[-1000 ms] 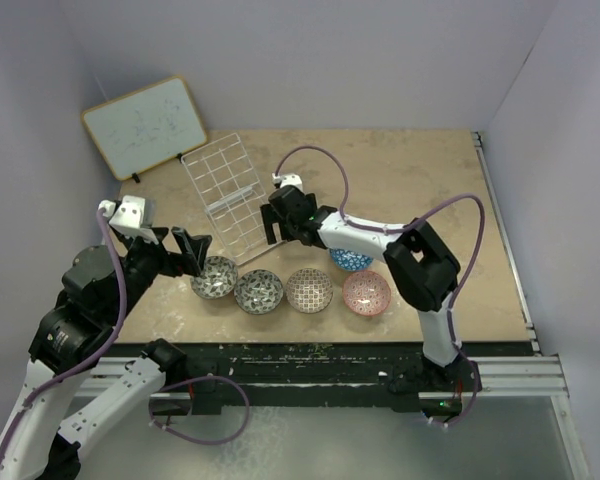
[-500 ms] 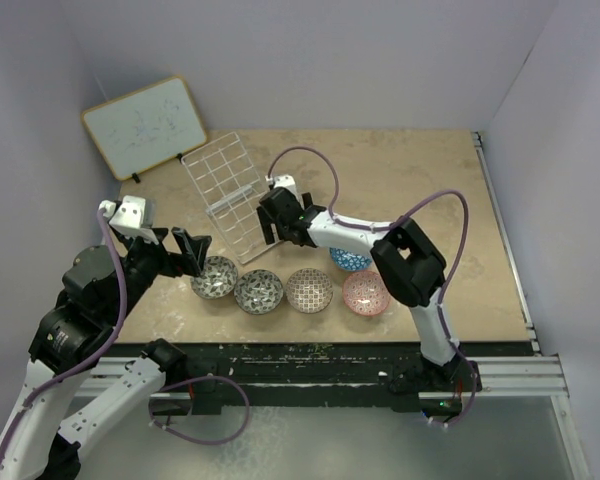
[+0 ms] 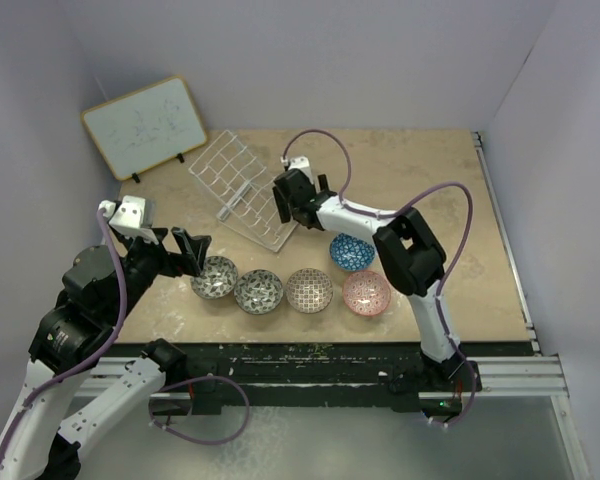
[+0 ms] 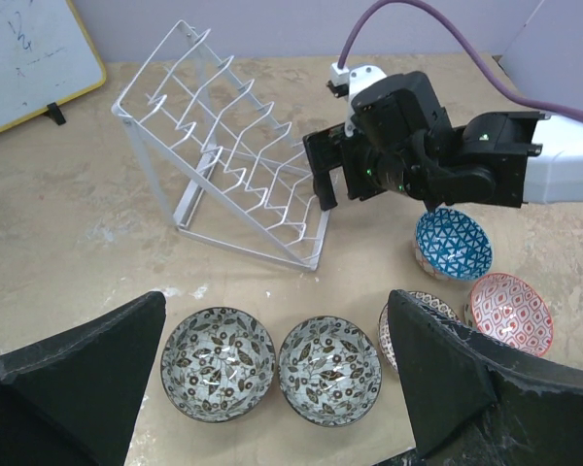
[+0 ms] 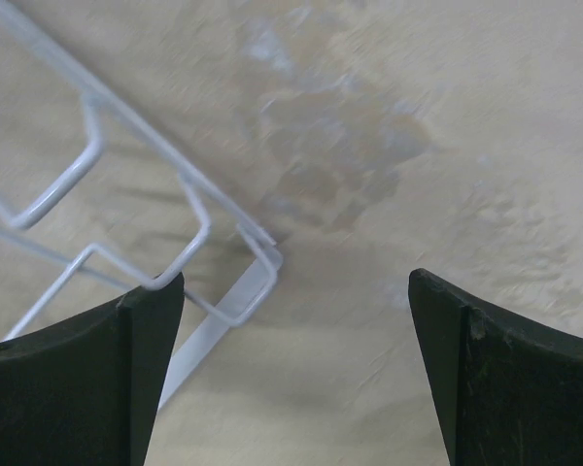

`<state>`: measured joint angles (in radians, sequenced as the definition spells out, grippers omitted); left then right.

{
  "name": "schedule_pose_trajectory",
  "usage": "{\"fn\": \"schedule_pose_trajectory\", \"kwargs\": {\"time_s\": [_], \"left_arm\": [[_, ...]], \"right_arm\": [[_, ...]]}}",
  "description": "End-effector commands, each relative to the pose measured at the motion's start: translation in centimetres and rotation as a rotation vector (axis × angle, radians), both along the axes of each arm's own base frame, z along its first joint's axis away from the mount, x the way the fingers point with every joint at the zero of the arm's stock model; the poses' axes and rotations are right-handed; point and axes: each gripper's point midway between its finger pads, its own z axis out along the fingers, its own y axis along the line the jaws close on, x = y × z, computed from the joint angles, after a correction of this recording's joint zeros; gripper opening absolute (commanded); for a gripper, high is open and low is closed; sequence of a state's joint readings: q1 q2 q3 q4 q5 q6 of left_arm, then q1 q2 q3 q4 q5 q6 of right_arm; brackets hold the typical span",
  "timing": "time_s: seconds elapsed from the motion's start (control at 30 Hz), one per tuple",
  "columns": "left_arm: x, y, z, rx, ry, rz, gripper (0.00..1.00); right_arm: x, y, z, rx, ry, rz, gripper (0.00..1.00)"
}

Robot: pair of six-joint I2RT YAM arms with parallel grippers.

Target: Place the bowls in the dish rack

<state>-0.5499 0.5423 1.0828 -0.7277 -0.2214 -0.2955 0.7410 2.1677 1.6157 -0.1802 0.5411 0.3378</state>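
Hovering at the near right corner of the rack [image 3: 242, 190], the right claw [image 3: 286, 210] has its fingers apart, gripping nothing. Nearer on the tabletop [image 3: 430, 180] sit two grey bowls [image 3: 218, 277] [image 3: 259, 291], a beige bowl [image 3: 309, 289] and a pink bowl [image 3: 366, 293] in a row, with the blue bowl [image 3: 351, 252] just behind. The left claw [image 3: 190, 250], also apart, hangs beside the leftmost.

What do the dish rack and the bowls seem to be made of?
Dish rack: thin bent wire, white coated, probably metal under a smooth coating. Bowls: likely glazed ceramic; printed patterns, smooth surface with slight shine.
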Motion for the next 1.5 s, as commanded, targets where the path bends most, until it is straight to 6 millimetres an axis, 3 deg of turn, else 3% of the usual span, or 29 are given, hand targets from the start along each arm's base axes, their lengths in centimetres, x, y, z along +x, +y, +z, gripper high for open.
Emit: {"fn": "schedule_pose_trajectory", "kwargs": {"time_s": [0.0, 0.13, 0.23, 0.47, 0.63, 0.73, 0.9, 1.1, 1.33, 1.47], "left_arm": [[0.0, 0.2, 1.4, -0.026, -0.034, 0.013, 0.99], [0.1, 0.2, 1.2, -0.026, -0.031, 0.012, 0.99], [0.0, 0.2, 1.2, -0.024, -0.03, 0.015, 0.99], [0.3, 0.0, 0.7, -0.018, -0.022, 0.01, 0.99], [0.5, -0.3, 0.6, -0.025, -0.022, 0.002, 0.99], [0.6, -0.6, 0.5, -0.027, -0.024, -0.007, 0.99], [0.8, -0.7, 0.5, -0.024, -0.023, -0.009, 0.99], [0.8, -0.9, 0.3, -0.022, -0.024, -0.021, 0.99], [0.4, -0.7, 0.7, -0.022, -0.041, -0.024, 0.99], [-0.1, -0.3, 0.8, -0.019, -0.042, -0.022, 0.99]], "right_arm": [[4.3, -2.3, 2.9, -0.011, -0.136, -0.044, 1.0], [5.5, -2.6, 3.4, 0.028, -0.159, -0.031, 1.0], [5.2, -1.9, 5.0, 0.082, -0.186, 0.021, 1.0], [2.4, -1.7, 8.6, 0.191, -0.216, 0.11, 1.0], [-0.1, -3.3, 11.5, 0.28, -0.219, 0.043, 1.0], [-1.3, -5.1, 11.9, 0.283, -0.183, -0.056, 1.0], [-5.1, -7.5, 9.5, 0.283, -0.029, -0.223, 0.95], [-8.8, -7.3, 6.6, 0.275, 0.082, -0.275, 0.83], [-10.1, -7.1, 3.3, 0.214, 0.171, -0.318, 0.75], [-10.0, -7.6, 1.5, 0.155, 0.199, -0.361, 0.51]]}}
